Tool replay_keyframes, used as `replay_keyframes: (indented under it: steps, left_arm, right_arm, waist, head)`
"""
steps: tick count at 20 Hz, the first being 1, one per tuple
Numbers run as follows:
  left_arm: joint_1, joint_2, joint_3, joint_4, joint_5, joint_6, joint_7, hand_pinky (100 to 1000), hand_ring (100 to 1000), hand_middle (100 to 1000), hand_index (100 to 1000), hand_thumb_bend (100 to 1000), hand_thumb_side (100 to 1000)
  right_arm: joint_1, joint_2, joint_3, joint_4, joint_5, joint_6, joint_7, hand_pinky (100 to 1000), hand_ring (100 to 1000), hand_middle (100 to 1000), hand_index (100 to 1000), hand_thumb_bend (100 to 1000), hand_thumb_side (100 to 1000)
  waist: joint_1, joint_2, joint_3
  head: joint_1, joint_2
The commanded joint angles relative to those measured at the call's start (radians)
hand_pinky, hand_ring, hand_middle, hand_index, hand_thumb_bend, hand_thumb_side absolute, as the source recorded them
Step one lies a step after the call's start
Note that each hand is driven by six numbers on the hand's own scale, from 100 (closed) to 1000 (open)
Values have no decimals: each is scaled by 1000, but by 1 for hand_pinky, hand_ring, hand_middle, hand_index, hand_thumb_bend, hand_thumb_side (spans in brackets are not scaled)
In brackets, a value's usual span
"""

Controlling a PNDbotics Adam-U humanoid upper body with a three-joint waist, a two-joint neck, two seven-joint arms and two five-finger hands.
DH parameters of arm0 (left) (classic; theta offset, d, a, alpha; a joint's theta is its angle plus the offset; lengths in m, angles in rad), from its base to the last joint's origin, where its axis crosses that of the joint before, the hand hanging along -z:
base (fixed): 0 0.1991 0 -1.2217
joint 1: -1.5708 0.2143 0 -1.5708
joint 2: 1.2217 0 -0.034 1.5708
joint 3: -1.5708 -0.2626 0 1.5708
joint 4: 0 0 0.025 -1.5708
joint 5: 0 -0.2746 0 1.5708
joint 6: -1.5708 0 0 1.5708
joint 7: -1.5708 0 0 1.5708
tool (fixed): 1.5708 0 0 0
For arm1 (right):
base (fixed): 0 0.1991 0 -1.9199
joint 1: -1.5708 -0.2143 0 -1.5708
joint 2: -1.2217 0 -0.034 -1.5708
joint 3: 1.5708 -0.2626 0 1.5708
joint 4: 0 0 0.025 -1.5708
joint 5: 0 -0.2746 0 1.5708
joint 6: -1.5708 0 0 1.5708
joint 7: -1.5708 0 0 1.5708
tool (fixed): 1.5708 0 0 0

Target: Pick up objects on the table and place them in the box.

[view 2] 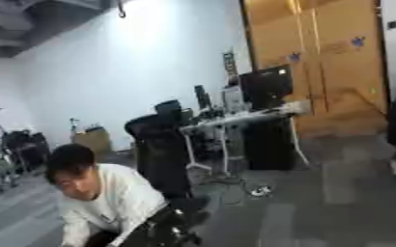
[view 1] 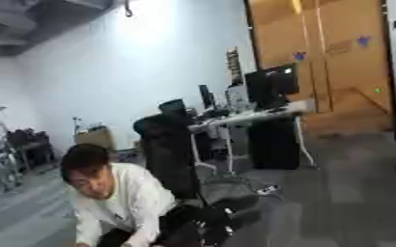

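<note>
Neither view shows the work table, the box or any object to pick up. The camera looks out across an office room rather than down. Neither of my hands shows in either view. A dark, blurred mass lies at the bottom edge; I cannot tell what it is.
A person in a white top bends low at the lower left. Behind stands a black office chair, then a white desk with dark monitors. A double door fills the right back. Grey carpet covers the floor.
</note>
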Motion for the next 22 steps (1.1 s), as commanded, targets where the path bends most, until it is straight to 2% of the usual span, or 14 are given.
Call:
replay_keyframes:
  steps: [1,5,6,7,8,9,10,12,13,14,15,16,19,22]
  left_arm:
    - [1,37,20,-14,-39,-11,20,958,902,944,969,409,946]
    - [5,33,22,-16,-59,-21,35,956,897,940,987,401,934]
    - [5,34,22,-20,-62,-25,40,949,885,922,962,396,919]
    - [5,36,20,-25,-64,-33,44,949,887,924,967,401,921]
    - [4,40,19,-33,-74,-45,44,950,883,913,949,393,916]
    - [3,43,19,-42,-88,-57,42,950,883,915,951,393,915]
    - [3,44,19,-49,-102,-68,42,949,884,890,934,384,907]
    - [4,44,21,-57,-119,-87,48,933,870,877,918,375,898]
    - [4,45,21,-56,-121,-96,52,935,873,874,920,372,898]
    - [5,43,23,-32,-110,-90,53,934,874,905,934,436,938]
    - [-2,42,22,10,-86,-72,46,927,865,885,916,408,904]
    - [-3,40,23,61,-60,-46,27,924,889,936,971,444,1000]
    - [-73,34,2,326,51,127,-209,937,885,929,976,425,1000]
    - [-156,20,-15,482,65,190,-432,984,919,964,993,429,1000]
  right_arm:
    - [-16,-15,-3,-42,-101,72,44,443,322,322,472,218,728]
    - [-21,-16,-46,-46,-47,29,14,417,292,253,411,214,784]
    - [-18,-16,-48,-46,-40,28,-10,455,337,346,477,134,863]
    - [-16,-16,-45,-46,-37,37,-32,450,332,332,463,159,836]
    - [-16,-16,-39,-46,-37,47,-44,474,360,401,530,225,932]
    - [-16,-18,-33,-46,-35,55,-43,476,362,404,533,187,976]
    - [-16,-18,-27,-46,-35,63,-36,469,356,380,502,242,829]
    - [-16,-18,-17,-46,-46,90,-3,469,353,351,432,220,782]
    - [-16,-17,-17,-46,-57,105,9,467,352,344,438,218,792]
    - [-19,-17,-29,-46,-60,107,2,516,406,477,551,220,899]
    - [-21,-18,-39,-46,-50,96,-19,482,370,396,456,216,792]
    - [-22,-17,-43,-46,-42,86,-37,526,429,506,587,246,942]
    - [-26,-15,-28,-46,-30,50,-46,538,463,531,605,236,961]
    - [-25,-13,-18,-46,-24,41,-12,547,481,545,610,228,965]
  waist:
    - [-3,-13,2]
    - [-3,-14,0]
    - [-3,-14,0]
    - [-3,-14,1]
    - [-3,-14,1]
    - [-3,-13,2]
    - [-4,-13,2]
    - [-5,-12,2]
    - [-5,-12,1]
    - [-5,-12,1]
    - [-4,-13,0]
    - [-3,-14,1]
    - [3,-20,-5]
    - [6,-22,-11]
  head:
    - [-19,-16]
    - [-29,-22]
    - [-32,-24]
    - [-35,-26]
    - [-46,-31]
    - [-60,-36]
    - [-86,-44]
    - [-136,-57]
    - [-157,-60]
    - [-172,-59]
    - [-181,-56]
    - [-190,-52]
    - [-200,-26]
    - [-200,17]
